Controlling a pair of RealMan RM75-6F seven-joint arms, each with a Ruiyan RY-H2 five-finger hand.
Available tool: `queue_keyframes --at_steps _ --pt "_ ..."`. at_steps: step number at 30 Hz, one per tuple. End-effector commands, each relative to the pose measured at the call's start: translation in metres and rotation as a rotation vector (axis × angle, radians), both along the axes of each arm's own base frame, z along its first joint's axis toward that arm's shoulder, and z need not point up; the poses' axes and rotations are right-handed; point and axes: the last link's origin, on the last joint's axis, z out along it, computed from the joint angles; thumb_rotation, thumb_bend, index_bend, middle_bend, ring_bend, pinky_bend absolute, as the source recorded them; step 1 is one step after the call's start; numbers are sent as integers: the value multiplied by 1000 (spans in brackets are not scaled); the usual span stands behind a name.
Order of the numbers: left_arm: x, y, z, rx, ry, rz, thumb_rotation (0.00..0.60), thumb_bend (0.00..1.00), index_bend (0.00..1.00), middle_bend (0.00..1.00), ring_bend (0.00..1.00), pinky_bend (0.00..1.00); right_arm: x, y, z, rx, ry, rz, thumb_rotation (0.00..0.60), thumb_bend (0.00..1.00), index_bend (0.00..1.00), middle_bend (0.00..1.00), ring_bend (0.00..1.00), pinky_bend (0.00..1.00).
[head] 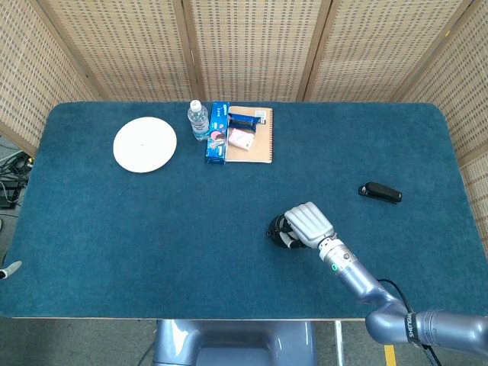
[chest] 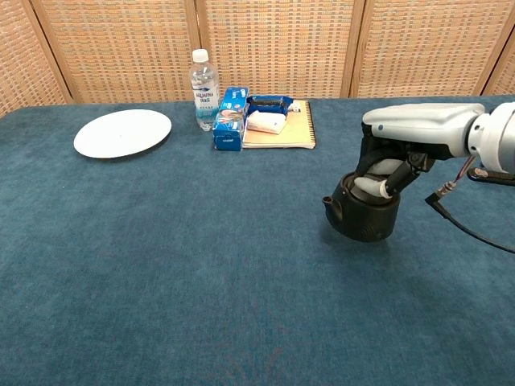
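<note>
My right hand (head: 309, 223) (chest: 406, 137) grips a small black pot (head: 275, 229) (chest: 364, 217) from above, fingers closed around its top handle. The pot has a short spout on its left side and is at the table's middle, toward the front edge. It hangs just above the blue cloth. Of my left hand only a pale sliver (head: 8, 268) shows, at the left image edge off the table.
At the back stand a white plate (head: 145, 144) (chest: 122, 133), a water bottle (head: 197, 119) (chest: 203, 79), a blue box (head: 217, 132) and a tan notebook (head: 261, 145) with small packets on it. A black stapler (head: 380, 192) lies right of my hand.
</note>
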Motion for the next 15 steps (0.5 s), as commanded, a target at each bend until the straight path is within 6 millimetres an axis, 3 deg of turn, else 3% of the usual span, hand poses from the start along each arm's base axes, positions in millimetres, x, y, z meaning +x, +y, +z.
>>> queue_keyframes --at_steps 1,7,15 --pt "0 0 1 2 -2 -2 600 0 0 0 0 0 9 -2 9 -21 4 21 526 827 1000 1000 1000 905" --pt "-1 -1 3 5 -12 -5 600 0 0 0 0 0 30 -5 25 -61 47 72 517 823 1000 1000 1000 904" --pt "-1 -2 5 5 -21 -8 600 0 0 0 0 0 52 -3 29 -72 76 83 513 819 1000 1000 1000 904"
